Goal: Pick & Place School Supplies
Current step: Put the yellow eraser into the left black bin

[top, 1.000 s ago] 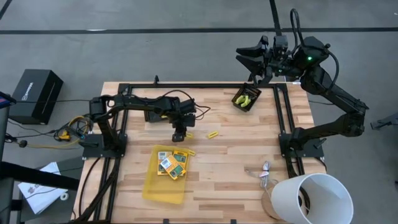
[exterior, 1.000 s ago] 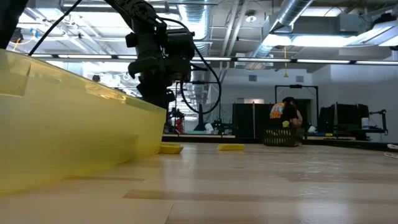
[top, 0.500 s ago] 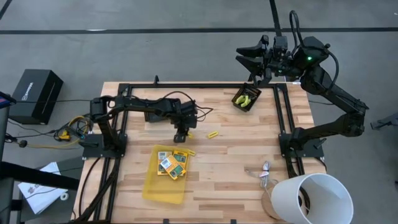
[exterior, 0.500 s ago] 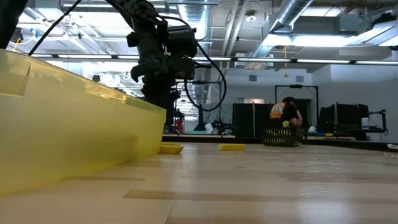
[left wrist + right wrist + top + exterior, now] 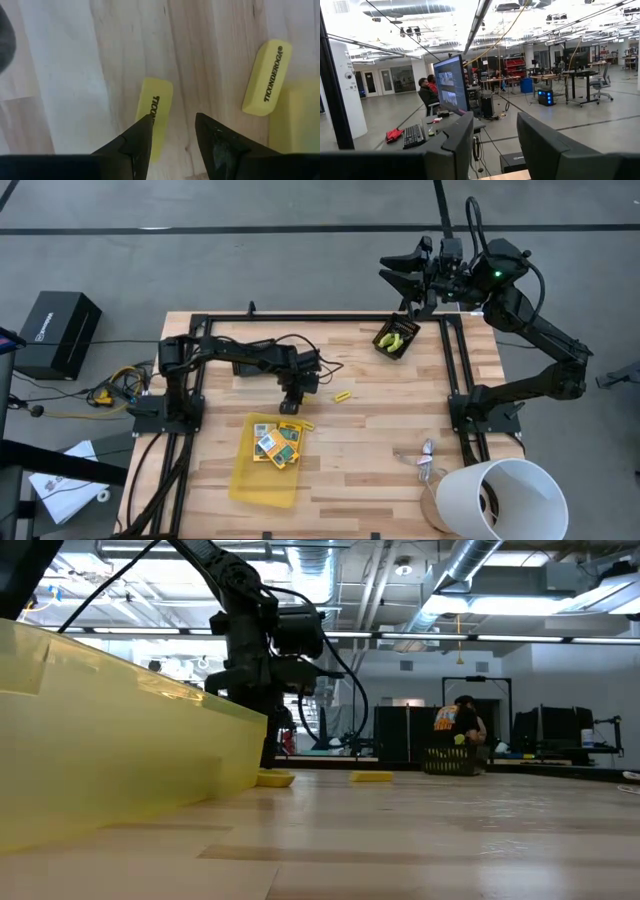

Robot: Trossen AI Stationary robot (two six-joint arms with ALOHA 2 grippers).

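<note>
A wooden worktop (image 5: 360,450) seen from above. The left gripper (image 5: 291,402), partly open and empty, hovers over a yellow Ticonderoga eraser (image 5: 154,116), with a second eraser (image 5: 266,76) near the yellow tray (image 5: 262,478) at 6 o'clock, which holds printed boxes (image 5: 277,442). A third eraser (image 5: 342,396) lies toward 3 o'clock. The step looks like picking an eraser; next, centre, descend, close. The right gripper (image 5: 398,272) waits partly open and empty beyond the worktop at 1 o'clock, above a black bin (image 5: 396,340).

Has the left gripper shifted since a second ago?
Yes. In the high view the left gripper has come down slightly, toward the worktop, and sits above the yellow tray.
</note>
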